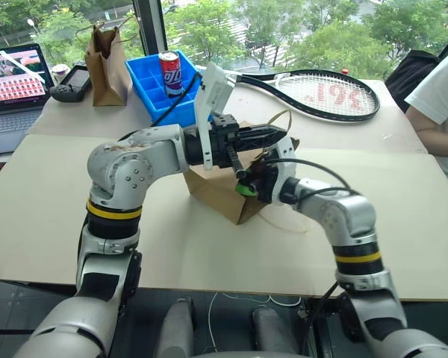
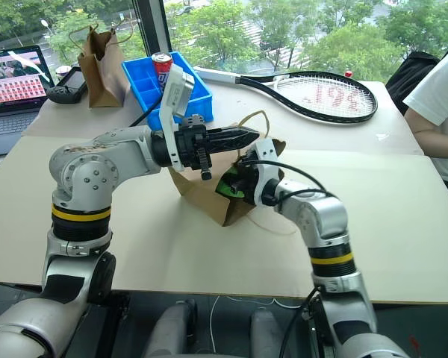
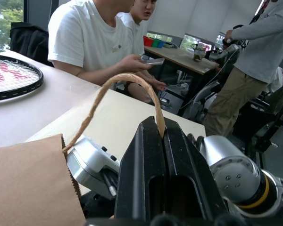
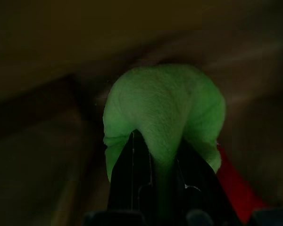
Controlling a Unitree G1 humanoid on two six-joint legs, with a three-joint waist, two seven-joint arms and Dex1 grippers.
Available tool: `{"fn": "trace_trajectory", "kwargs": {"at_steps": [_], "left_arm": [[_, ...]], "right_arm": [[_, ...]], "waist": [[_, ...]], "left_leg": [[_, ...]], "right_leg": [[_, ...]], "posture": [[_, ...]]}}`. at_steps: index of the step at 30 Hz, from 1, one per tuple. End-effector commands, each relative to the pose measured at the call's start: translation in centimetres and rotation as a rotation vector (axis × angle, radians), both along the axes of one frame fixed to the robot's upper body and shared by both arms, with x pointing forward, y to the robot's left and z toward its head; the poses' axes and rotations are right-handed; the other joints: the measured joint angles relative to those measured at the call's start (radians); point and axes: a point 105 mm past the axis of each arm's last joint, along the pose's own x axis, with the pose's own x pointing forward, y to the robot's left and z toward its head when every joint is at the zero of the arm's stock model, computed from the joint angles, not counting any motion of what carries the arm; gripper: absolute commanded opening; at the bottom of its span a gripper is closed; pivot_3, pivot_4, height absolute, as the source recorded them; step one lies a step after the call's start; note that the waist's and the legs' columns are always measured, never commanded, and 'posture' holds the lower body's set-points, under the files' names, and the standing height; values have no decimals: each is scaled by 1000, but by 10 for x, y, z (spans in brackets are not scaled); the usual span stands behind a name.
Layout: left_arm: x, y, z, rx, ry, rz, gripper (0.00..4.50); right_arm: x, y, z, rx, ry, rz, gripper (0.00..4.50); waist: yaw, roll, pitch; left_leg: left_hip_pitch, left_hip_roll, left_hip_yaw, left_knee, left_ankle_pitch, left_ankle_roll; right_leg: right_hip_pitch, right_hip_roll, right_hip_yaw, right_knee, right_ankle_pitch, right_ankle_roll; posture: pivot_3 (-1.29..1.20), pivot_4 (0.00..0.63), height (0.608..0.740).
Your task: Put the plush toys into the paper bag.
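Observation:
The wide brown paper bag [image 1: 209, 190] stands mid-table with its mouth facing my right arm. My left gripper [image 1: 282, 135] is shut on the bag's twine handle [image 3: 127, 77], which runs between the black fingers [image 3: 146, 155]. My right gripper [image 4: 155, 150] is shut on the round light-green plush toy [image 4: 165, 108] and reaches into the bag's dark mouth. The same green toy [image 2: 231, 186] shows at the bag's opening. A red plush toy [image 4: 236, 188] lies inside the bag, just beside the green one.
A narrower, darker paper bag [image 1: 108, 63] stands at the back left beside a laptop [image 1: 11, 82]. A blue bin [image 1: 153, 82] holds a soda can [image 1: 169, 72]. A tennis racket [image 1: 321, 93] lies behind the bag. A person [image 1: 440, 112] sits at the right edge.

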Motion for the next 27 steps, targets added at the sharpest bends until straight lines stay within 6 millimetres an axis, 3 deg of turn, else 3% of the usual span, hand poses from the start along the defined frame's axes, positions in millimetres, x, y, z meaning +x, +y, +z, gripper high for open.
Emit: {"fn": "trace_trajectory", "kwargs": {"at_steps": [1,3,4,6,12,21,24,27], "left_arm": [[-7,-1,12,-21,-51,-17,0],[-7,-1,12,-21,-51,-14,0],[-6,0,12,-20,-51,-12,0],[-5,0,11,-17,-52,-9,0],[-1,1,9,-19,-53,10,0],[4,2,8,-28,-58,31,0],[4,3,8,-31,-60,32,0],[4,3,9,-31,-63,32,0]], "right_arm": [[3,-9,14,102,-42,-85,34],[0,-10,14,117,-36,-89,970],[-2,-10,15,114,-37,-85,1109],[-5,-15,17,91,-47,-85,1823],[-18,-49,30,-10,-72,-89,3947],[-65,-97,33,-170,-10,-13,3947],[-83,-110,25,-230,26,18,3947],[-96,-113,2,-419,22,73,3947]], "waist": [[-1,0,0],[-2,0,0],[-2,0,0],[-2,0,0],[-1,0,0],[-1,0,0],[-1,0,0],[-1,0,0]], "left_leg": [[0,0,0,0,0,0],[0,0,0,0,0,0],[0,0,0,0,0,0],[0,0,0,-1,0,0],[0,0,0,0,0,0],[0,0,0,-1,0,0],[0,0,0,-1,0,0],[0,0,0,-1,0,0]], "right_leg": [[0,0,0,0,0,0],[0,0,0,0,0,0],[0,0,0,0,0,0],[0,0,0,0,0,0],[0,0,0,0,0,0],[0,0,0,-1,0,0],[1,0,0,-1,0,0],[1,-1,0,-2,0,0]], "posture": [[0,150,736],[0,150,736],[0,150,736],[0,150,736],[0,150,736],[0,150,736],[0,150,736],[0,150,736]]}}
